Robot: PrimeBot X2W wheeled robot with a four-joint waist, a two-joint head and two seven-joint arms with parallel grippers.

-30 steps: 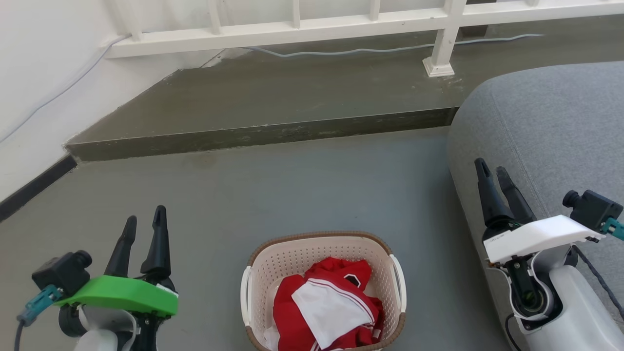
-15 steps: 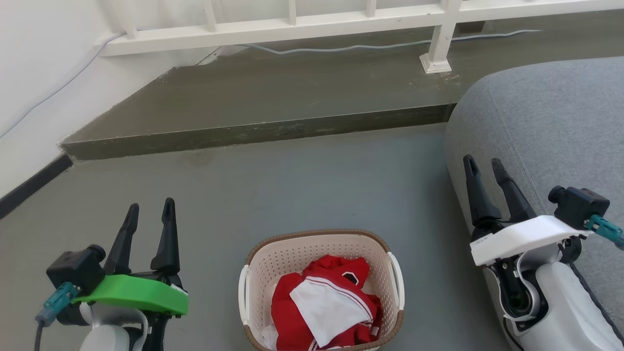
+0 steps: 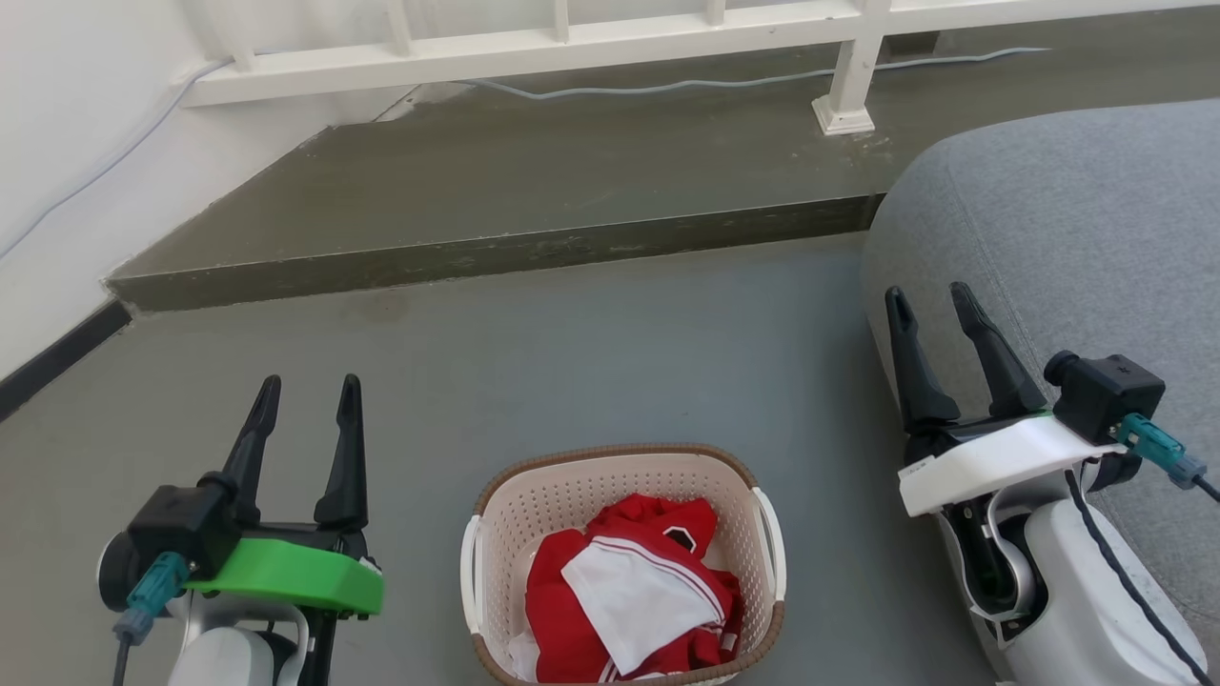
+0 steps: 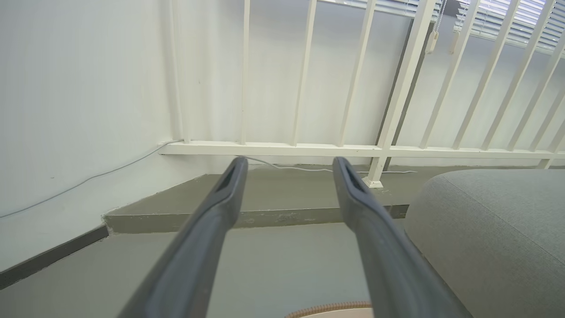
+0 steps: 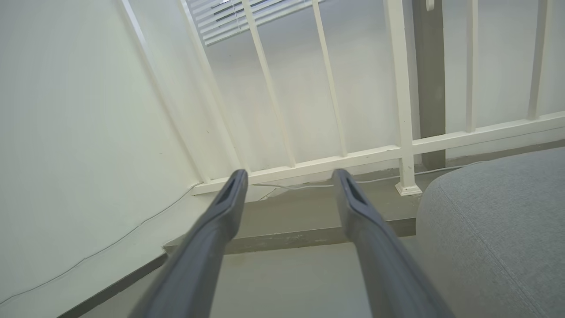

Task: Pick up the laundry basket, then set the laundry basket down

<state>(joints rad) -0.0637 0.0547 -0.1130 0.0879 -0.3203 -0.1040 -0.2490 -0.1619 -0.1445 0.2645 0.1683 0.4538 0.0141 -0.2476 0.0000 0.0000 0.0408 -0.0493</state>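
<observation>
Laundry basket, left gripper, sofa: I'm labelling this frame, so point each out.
laundry basket [image 3: 562, 495], head view, perforated far wall.
left gripper [image 3: 311, 382], head view, midway between fingertips.
sofa [image 3: 1067, 210], head view, grey seat fabric.

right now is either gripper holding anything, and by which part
Nothing is held. The left gripper and right gripper are both open and empty.

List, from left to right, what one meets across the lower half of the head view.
left hand, open → laundry basket, standing on the floor → right hand, open
</observation>
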